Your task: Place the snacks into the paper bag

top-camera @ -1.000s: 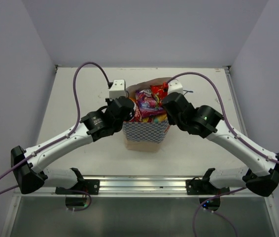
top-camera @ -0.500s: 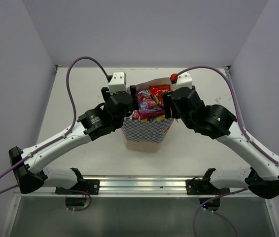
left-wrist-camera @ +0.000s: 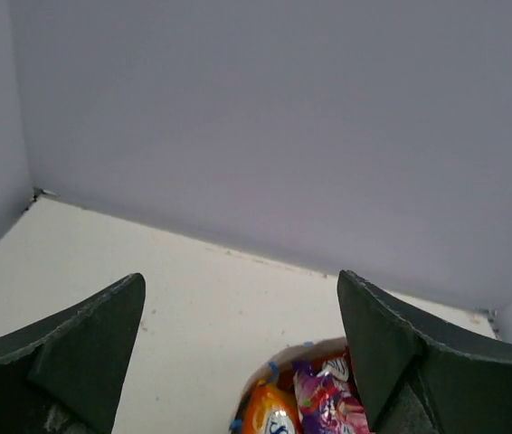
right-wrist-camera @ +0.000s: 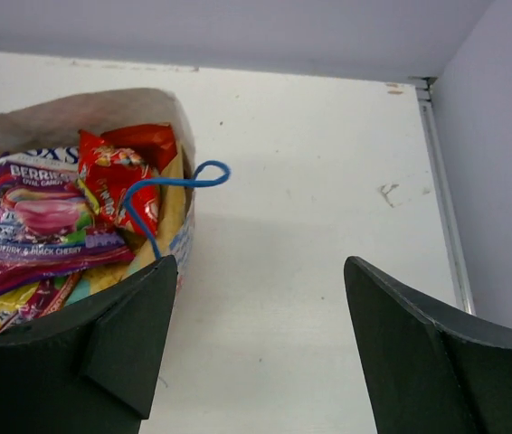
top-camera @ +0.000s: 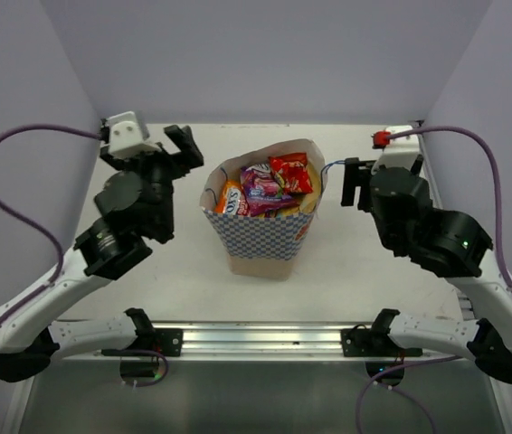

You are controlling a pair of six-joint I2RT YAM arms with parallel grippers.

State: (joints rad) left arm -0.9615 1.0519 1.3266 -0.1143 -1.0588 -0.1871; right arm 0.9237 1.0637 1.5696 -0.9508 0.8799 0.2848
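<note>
Currently, as seen from the three views:

- Blue-and-white checked paper bag [top-camera: 260, 240] stands upright near the middle of the white worktop [top-camera: 147, 280], mouth open, plain tan inside.
- Snacks sit inside the bag and reach up to its rim. A red foil packet [top-camera: 290, 172] lies towards the far right of the mouth. A purple foil packet [top-camera: 260, 185] is in the middle and an orange foil packet [top-camera: 229, 199] is at the left. More packets lie underneath, too covered to tell apart.
- No packet shows on the worktop in the overhead view.
- Thin blue string handle [right-wrist-camera: 179, 181] loops up over the bag's right rim, sticking out to the right, away from the bag.
- Left gripper [left-wrist-camera: 241, 280]: jaws wide apart, nothing between them. It hangs raised towards the far left corner of the worktop, well apart from the bag, whose rim just shows at the bottom of its wrist view.
- Right gripper [right-wrist-camera: 260, 264]: jaws wide apart, nothing held. It hangs towards the far right corner, near the bag's right side and not touching it.
- Bag lies between the two grippers.
</note>
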